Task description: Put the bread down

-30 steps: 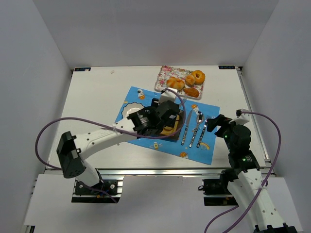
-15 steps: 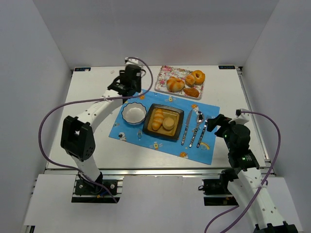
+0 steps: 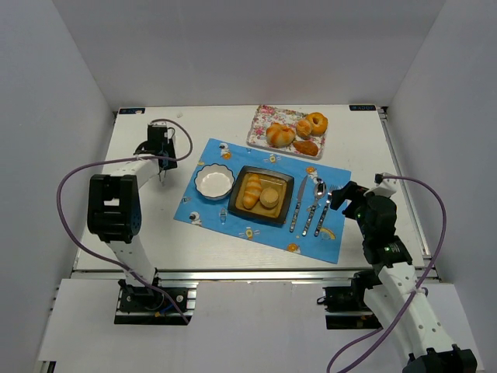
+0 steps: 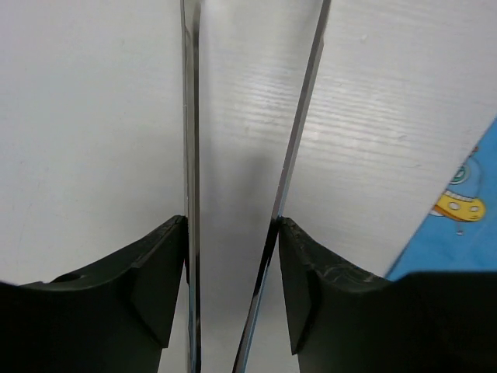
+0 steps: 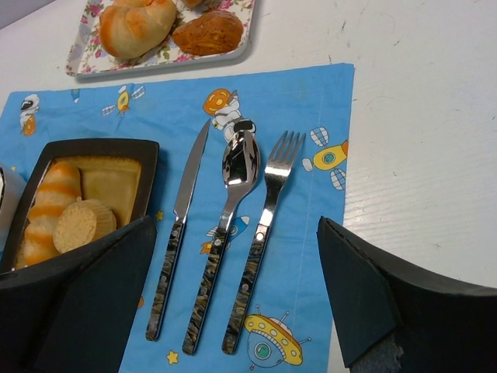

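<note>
Left arm: reaches to the far left part of the white worktop, clear of the blue cartoon-print placemat. The left gripper has its jaws partly closed, one thin blade of a pair of metal tongs lying against the inner face of each finger. Only bare worktop shows between the blades; their tips run out of the wrist view.

Right arm: the right gripper hovers over the near right edge of the placemat. Its jaws are spread wide and hold nothing.

Bread: a long striped bread roll and a small round bun lie side by side, touching, inside the black rectangular dish at the middle of the placemat. Further bread pieces sit on the flower-patterned tray at the far edge, just beyond the placemat.

Other items: a white scalloped bowl stands just left of the dish. A knife, spoon and fork lie parallel to its right.
</note>
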Motion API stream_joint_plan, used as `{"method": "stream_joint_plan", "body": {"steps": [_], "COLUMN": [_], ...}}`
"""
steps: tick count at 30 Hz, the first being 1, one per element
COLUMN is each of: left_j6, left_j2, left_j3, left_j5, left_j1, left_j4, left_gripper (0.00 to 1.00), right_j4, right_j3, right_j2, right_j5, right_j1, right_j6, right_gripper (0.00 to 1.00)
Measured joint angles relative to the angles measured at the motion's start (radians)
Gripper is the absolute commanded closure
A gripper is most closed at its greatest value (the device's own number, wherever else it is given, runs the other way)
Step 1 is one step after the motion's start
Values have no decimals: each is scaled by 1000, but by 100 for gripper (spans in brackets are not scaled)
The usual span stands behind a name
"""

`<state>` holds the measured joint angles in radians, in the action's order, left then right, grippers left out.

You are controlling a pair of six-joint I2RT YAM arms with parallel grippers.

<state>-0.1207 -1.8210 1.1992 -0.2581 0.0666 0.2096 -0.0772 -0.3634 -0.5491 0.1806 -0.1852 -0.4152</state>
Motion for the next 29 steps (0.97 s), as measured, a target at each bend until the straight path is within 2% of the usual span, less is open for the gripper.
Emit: {"method": "stream_joint_plan", "body": {"steps": [2, 4, 6, 9, 17, 19, 22, 26, 29], "left_j6": [-8, -18, -34, -61, -186, -251, -361, -457, -476], "left_j2": [-7, -7, -7, -7, 64, 151, 362, 729, 890], "left_j3": [-20, -30, -30, -30, -21, -21, -54, -222, -328], "left_j5": [1, 6, 10, 9, -48, -63, -77, -27, 24], "left_j1": [-15, -10, -5, -2, -6, -6, -6, -6, -6], "left_j4": [-3, 5, 15, 34, 207, 276, 330, 302, 303], "left_gripper": [38, 27, 22, 2, 2, 2, 2, 2, 2], "right_j4": [3, 3, 3, 2, -27, -44, -55, -57, -58], "right_j3": [0, 0, 0, 0, -4, -11, -20, -20, -20], "right_j2": [-7, -12, -16, -16, -6, -7, -3, 5, 11], "right_j5": [0, 0, 0, 1, 19, 33, 48, 55, 53], "right_j1": [0, 0, 0, 0, 0, 0, 0, 0, 0], "right_j6": [0, 0, 0, -1, -11, -21, -28, -39, -42], "right_gripper": [11, 11, 11, 11, 11, 11, 11, 11, 10]}}
